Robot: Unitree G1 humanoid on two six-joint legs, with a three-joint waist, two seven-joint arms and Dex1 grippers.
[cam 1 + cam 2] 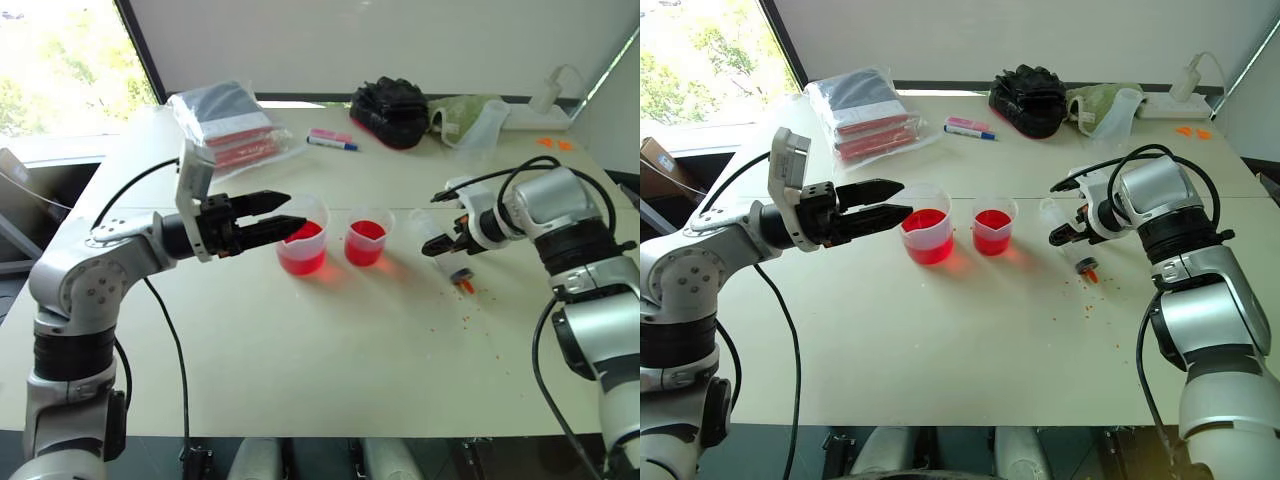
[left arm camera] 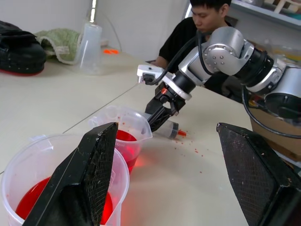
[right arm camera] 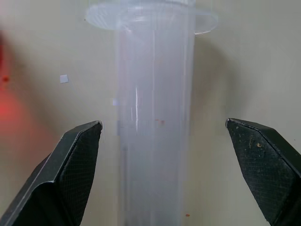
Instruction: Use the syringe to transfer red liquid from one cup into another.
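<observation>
The syringe (image 3: 155, 117) lies flat on the table, its orange-red tip (image 1: 467, 286) pointing toward the near edge. My right gripper (image 1: 438, 245) is open and tilted down over it. Its fingers stand on either side of the clear barrel with a gap on each side. The wider cup (image 1: 303, 245) and the narrower cup (image 1: 367, 240) stand side by side mid-table, each holding red liquid (image 1: 927, 222). My left gripper (image 1: 293, 210) is open and level, its fingertips in the air well above the height of the wider cup's rim, nothing between them.
Small red drops (image 1: 470, 305) speckle the table by the syringe tip. Along the back are a plastic bag of packets (image 1: 225, 125), markers (image 1: 330, 140), a black bag (image 1: 390, 110), a green cloth with a frosted beaker (image 1: 480, 125) and a power strip (image 1: 540, 115). A person (image 2: 197, 23) sits beyond the table.
</observation>
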